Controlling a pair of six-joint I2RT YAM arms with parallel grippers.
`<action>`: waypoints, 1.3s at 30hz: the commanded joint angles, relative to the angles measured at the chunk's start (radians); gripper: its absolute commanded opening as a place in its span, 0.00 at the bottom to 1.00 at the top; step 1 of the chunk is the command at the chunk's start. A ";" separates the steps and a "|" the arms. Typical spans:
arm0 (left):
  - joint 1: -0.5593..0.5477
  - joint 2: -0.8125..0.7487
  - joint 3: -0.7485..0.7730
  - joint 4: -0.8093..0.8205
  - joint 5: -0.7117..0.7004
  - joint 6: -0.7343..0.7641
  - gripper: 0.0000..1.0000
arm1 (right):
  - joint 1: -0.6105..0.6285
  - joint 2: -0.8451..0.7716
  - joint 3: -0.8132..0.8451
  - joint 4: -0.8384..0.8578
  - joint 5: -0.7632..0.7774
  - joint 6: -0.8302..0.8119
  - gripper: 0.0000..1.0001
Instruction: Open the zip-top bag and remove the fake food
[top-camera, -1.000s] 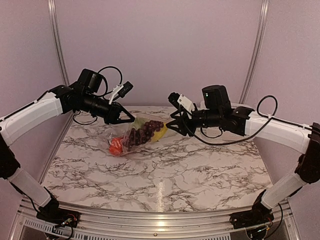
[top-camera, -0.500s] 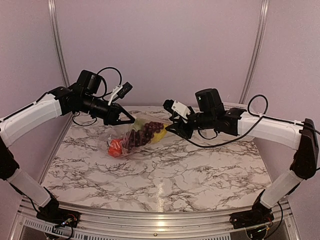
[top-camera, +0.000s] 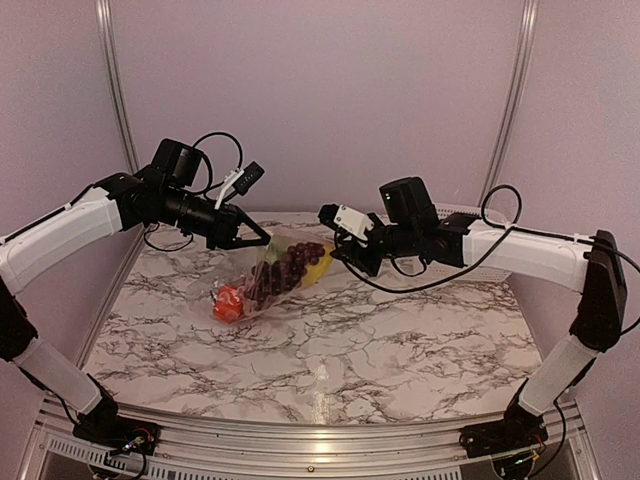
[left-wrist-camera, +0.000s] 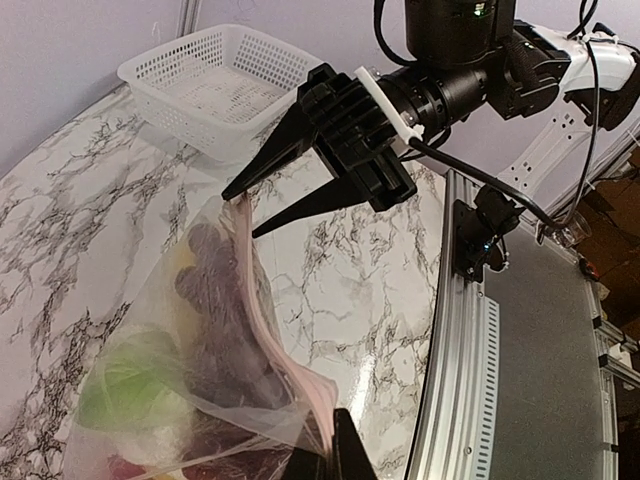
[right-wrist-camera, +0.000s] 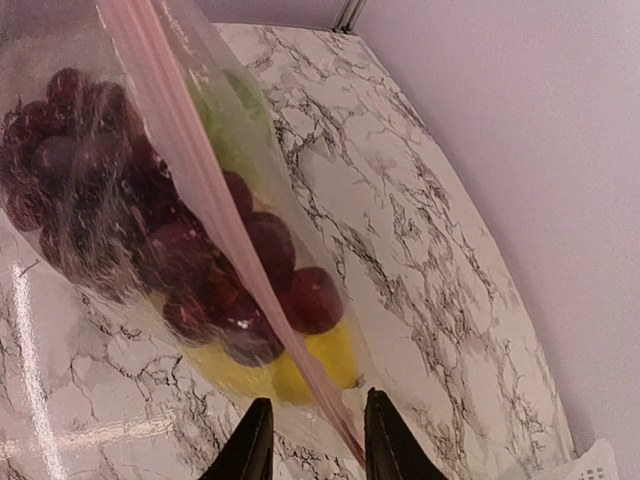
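On the left, the left gripper (top-camera: 262, 239) was seen clenched on one end of the zip strip (right-wrist-camera: 200, 190), and the zip-top bag (top-camera: 258, 262) was held up slanting, its low end down at the marble table (top-camera: 400, 340). The fake food (top-camera: 275, 282) was packed inside: an orange-red ball (top-camera: 230, 298) lowest, a dark grape cluster (top-camera: 292, 262) mid-bag, a yellow piece (top-camera: 320, 268) rightmost. The right gripper (top-camera: 338, 252) was set astride the strip's other end, fingers parted, nothing pinched. A white lattice basket (left-wrist-camera: 215, 85) was seen behind it.
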 joint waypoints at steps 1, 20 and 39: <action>0.001 -0.052 -0.003 0.062 0.049 0.009 0.00 | 0.000 0.026 0.057 -0.014 0.035 -0.023 0.29; 0.021 -0.125 -0.098 0.102 -0.151 0.057 0.23 | 0.015 -0.005 0.325 -0.286 0.138 0.173 0.00; -0.023 -0.248 -0.280 0.418 -0.278 -0.017 0.85 | 0.173 0.215 0.805 -0.808 0.160 0.511 0.00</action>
